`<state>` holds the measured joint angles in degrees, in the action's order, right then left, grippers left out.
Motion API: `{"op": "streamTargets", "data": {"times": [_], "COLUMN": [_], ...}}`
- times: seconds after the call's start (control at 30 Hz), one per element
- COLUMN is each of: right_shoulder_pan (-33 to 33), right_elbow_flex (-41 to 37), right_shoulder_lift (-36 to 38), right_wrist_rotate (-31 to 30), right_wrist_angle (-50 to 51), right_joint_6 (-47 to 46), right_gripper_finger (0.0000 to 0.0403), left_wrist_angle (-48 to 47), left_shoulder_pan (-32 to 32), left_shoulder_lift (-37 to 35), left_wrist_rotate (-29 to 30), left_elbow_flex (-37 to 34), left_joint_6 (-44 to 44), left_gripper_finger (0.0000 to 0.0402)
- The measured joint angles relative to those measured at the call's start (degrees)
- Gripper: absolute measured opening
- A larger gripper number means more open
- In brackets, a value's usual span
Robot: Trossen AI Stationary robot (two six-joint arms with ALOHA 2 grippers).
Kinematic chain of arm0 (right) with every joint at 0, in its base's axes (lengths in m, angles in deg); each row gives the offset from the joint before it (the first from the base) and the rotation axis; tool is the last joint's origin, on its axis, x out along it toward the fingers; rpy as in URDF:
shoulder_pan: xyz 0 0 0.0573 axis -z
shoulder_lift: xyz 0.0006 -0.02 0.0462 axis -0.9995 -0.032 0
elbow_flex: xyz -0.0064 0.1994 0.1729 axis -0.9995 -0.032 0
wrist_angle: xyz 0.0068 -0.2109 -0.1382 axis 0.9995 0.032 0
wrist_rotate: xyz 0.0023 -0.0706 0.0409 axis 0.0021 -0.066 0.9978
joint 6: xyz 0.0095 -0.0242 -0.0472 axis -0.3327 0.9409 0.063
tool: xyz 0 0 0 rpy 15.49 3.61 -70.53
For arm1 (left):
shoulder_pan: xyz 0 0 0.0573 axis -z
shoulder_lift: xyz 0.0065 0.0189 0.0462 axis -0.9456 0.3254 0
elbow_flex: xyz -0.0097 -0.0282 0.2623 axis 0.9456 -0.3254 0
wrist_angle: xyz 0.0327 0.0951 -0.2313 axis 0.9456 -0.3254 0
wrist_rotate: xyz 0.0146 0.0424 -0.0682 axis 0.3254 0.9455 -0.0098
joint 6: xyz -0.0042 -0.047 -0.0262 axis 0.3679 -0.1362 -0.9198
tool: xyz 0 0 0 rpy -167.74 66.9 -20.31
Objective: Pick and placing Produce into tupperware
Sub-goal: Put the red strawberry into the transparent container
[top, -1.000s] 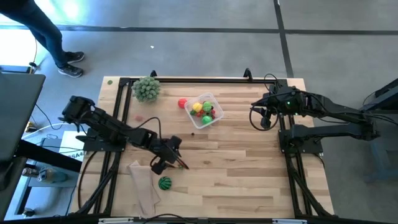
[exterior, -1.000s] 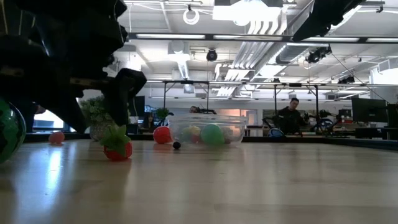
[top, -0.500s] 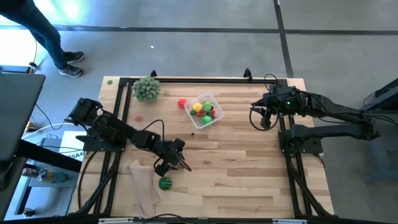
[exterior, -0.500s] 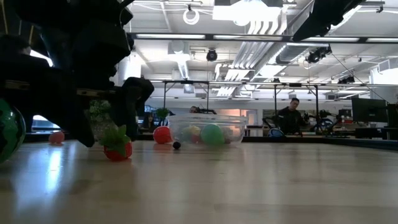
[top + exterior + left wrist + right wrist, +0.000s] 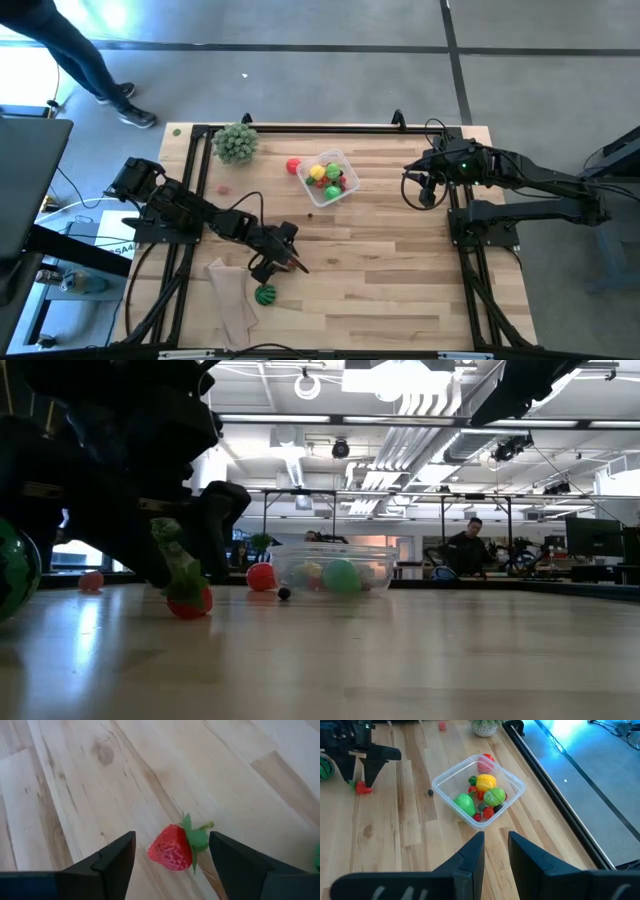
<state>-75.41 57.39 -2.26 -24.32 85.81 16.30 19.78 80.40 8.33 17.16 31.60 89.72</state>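
Note:
A red toy strawberry (image 5: 171, 851) with green leaves lies on its side on the wooden table (image 5: 400, 260). My left gripper (image 5: 171, 837) is open, slanting down over it. One finger stands on either side of the strawberry (image 5: 292, 264), apart from it. The clear tupperware (image 5: 328, 178) stands toward the far edge with yellow, green and red produce inside (image 5: 482, 790). A striped green watermelon ball (image 5: 265, 294) lies near the front. A tiny dark berry (image 5: 310, 214) lies near the tupperware. My right gripper (image 5: 496, 851) waits raised at the right, open with a narrow gap and nothing between its fingers.
A red piece (image 5: 293, 166) lies on the table against the tupperware's left side. A pale-green leafy ball (image 5: 236, 142) sits at the far left corner. A beige cloth (image 5: 230, 300) lies at the near left. Black frame rails (image 5: 300, 128) border the table. People show beyond the table.
My left gripper has sunk toward the table, and its fingers have come down on either side of the strawberry. The strawberry has stayed where it was.

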Motion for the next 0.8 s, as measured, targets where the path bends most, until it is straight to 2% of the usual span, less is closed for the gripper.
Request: {"op": "streamTargets", "data": {"times": [0.3,0.57,0.8], "right_shoulder_pan": [0.0,0.0,0.0], "right_elbow_flex": [0.0,0.0,0.0], "right_shoulder_lift": [0.0,0.0,0.0], "right_wrist_rotate": [0.0,0.0,0.0], "right_wrist_angle": [0.0,0.0,0.0], "right_joint_6": [0.0,0.0,0.0], "right_gripper_finger": [0.0076,0.0076,0.0076], "left_wrist_angle": [0.4,1.4,1.7], "left_shoulder_pan": [0.0,0.0,0.0], "left_shoulder_lift": [0.6,4.0,4.3], "left_wrist_rotate": [0.6,1.2,1.4], "left_elbow_flex": [0.0,0.0,0.0], "left_joint_6": [-1.6,-1.8,-1.8], "left_gripper_finger": [0.0217,0.0233,0.0240]}}
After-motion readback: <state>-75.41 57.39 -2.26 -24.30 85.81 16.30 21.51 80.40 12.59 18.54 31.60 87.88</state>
